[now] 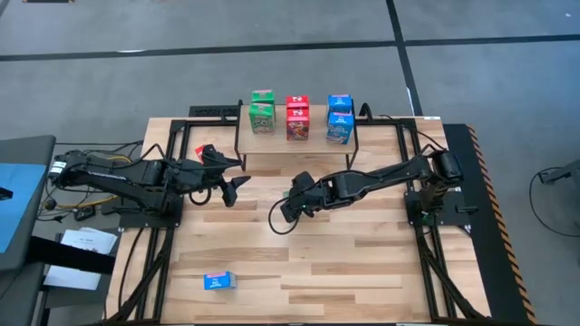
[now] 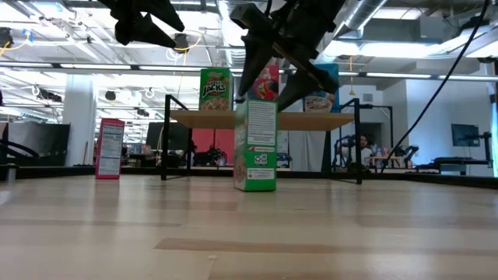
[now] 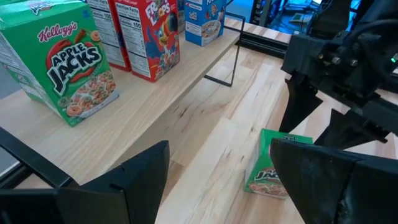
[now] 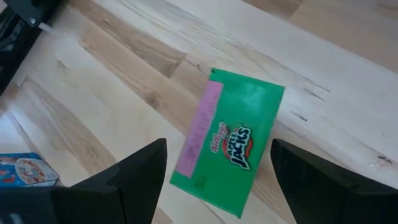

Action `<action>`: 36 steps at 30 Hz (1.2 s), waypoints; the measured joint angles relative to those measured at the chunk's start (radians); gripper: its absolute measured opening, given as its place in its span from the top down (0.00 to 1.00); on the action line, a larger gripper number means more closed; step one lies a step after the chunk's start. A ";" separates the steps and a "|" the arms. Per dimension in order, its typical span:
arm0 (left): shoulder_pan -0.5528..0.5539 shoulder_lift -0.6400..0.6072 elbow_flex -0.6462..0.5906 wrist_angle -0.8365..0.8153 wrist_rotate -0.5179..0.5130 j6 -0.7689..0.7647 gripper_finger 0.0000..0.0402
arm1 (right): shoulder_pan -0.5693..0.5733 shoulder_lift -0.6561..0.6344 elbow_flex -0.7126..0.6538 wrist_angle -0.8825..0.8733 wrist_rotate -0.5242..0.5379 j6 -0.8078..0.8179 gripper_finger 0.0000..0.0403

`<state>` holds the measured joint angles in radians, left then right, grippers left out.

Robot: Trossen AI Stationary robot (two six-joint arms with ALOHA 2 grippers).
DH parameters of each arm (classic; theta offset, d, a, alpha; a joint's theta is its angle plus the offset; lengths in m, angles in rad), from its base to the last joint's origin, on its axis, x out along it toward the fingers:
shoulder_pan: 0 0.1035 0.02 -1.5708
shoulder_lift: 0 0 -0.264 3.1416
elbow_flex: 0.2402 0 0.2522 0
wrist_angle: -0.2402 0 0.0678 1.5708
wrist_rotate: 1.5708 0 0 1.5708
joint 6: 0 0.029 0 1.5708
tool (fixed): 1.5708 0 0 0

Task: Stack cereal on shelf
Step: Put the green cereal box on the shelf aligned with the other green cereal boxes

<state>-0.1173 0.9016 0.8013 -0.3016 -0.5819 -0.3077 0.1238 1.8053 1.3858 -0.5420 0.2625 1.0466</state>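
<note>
Blue box (image 1: pixel 218 282): lying near worktop's (image 1: pixel 362 272) front-left corner. Green box (image 2: pixel 255 145): upright mid-worktop, right end effector (image 1: pixel 286 206) directly above, fingers open, arm reaching inward. Left end effector (image 1: pixel 231 174): open, raised, empty, beside shelf's (image 1: pixel 299 150) front edge. Shelf: six boxes at far edge.

**Even overhead light, backlit low view**

From above, the desk (image 1: pixel 299 263) is bright and evenly lit, with only soft, short shadows under the arms and the shelf (image 1: pixel 294 149). The low view looks toward glowing ceiling strips and windows, so the arms overhead read as near-black silhouettes, and the nearest stretch of desk is blurred. In both wrist views the dark fingers (image 4: pixel 118 186) at the frame's edge are soft and out of focus. The green box (image 4: pixel 227 143) on the desk below is sharp, with mild sheen on its printed top.
</note>
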 joint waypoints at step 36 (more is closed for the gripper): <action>0.000 0.000 0.000 -0.002 -0.005 0.000 0.33 | 0.040 0.069 0.002 0.047 0.080 0.053 0.23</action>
<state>-0.1170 0.9012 0.8009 -0.3036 -0.5869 -0.3073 0.1638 1.8738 1.3883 -0.4954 0.3426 1.0993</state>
